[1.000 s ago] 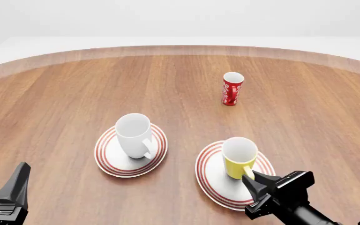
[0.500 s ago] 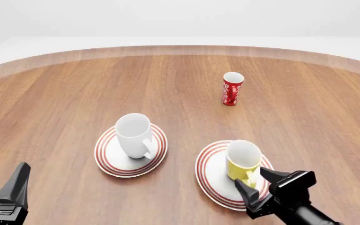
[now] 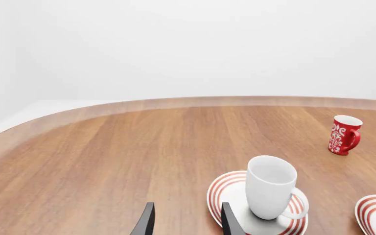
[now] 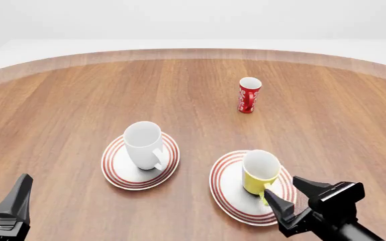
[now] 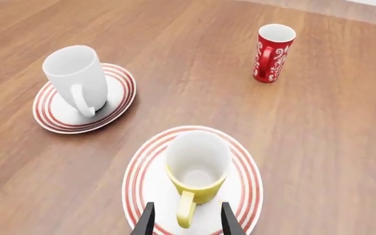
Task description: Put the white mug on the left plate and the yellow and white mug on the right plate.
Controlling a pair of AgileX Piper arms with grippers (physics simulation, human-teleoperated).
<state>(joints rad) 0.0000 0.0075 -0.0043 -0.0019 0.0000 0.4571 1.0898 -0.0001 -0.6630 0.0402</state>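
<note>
The white mug (image 4: 144,144) stands upright on the left plate (image 4: 115,168), handle toward the near side. On the right plate (image 4: 227,194) the yellow and white mug (image 4: 260,171) stands upright with its handle pointing at my right gripper (image 4: 294,195). That gripper is open just behind the plate's near right rim. In the right wrist view the yellow and white mug (image 5: 198,169) has its handle lying loose between the spread fingers of my right gripper (image 5: 186,222). My left gripper (image 4: 0,195) is open at the near left, well short of the white mug (image 3: 271,187).
A slim red cup (image 4: 249,95) with white print stands alone farther back, right of centre. The table's curved far edge (image 4: 193,52) runs across the back. Bare wood lies between the two plates and around the red cup.
My right gripper opened off the yellow mug's handle and drew back toward the near right. The mug shifted slightly on its plate. The left arm has not moved.
</note>
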